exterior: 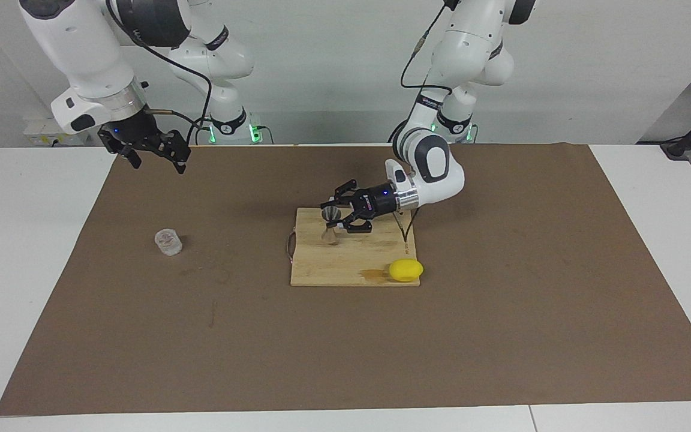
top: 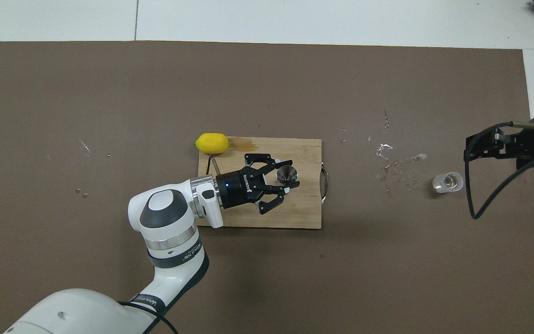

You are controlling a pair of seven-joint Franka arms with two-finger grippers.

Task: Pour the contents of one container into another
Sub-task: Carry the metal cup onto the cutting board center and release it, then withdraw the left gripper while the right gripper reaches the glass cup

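Left claw (exterior: 335,217) out over the wooden cutting board (exterior: 375,264), wrist lying level, fingertips pinched on the grey metal jigger (exterior: 329,214); jigger upright in the grip, open cone up, held at the claw's very tip and raised clear of the board, its shadow on the wood beneath; from overhead, the same left claw (top: 289,178) clasping the jigger (top: 287,174) over the board's (top: 257,218) end toward the right arm, just short of the board's wire handle (top: 325,185).

Right claw (exterior: 152,151) up in the air over the edge of the brown mat (exterior: 345,348) at the right arm's end of the tabletop (exterior: 21,198), spread wide, holding nothing, waiting; only partly in the overhead view, right claw (top: 492,144).

Small clear cup (exterior: 168,242) upright on the mat, well apart from the jigger and from the left claw, toward the right arm's end, below and nearer the robots than the right claw's spot; overhead, the cup (top: 448,182) beside a scatter of wet droplets (top: 394,162) on the mat between cup and board.

1 lemon (exterior: 406,270) at the board's corner toward the left arm's end, farther from the robots than the left claw, touching the board, beside a damp stain on the wood.
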